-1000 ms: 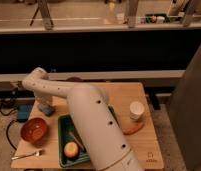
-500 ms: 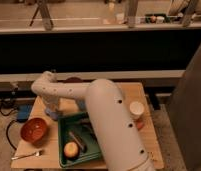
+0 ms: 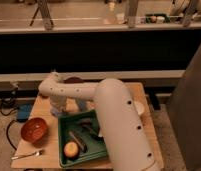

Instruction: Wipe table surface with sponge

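Note:
The light tan table surface (image 3: 44,142) fills the lower middle of the camera view. My white arm rises from the bottom right, bends at an elbow (image 3: 50,88) over the table's back left, and turns down. The gripper (image 3: 57,109) hangs there, low over the wood, just behind the orange bowl and left of the green tray. I cannot pick out the sponge; it may be hidden under the gripper or the arm.
An orange bowl (image 3: 34,129) sits front left with a fork (image 3: 27,155) before it. The green tray (image 3: 89,151) holds a round yellow fruit (image 3: 70,149) and dark items. A bluish upright cup (image 3: 82,104) stands under the forearm. A white cup (image 3: 139,107) peeks out at right. A blue box (image 3: 23,112) lies at the left edge.
The elbow and forearm have swung to the right over the table. The arm now hides more of the table's right side and most of the white cup.

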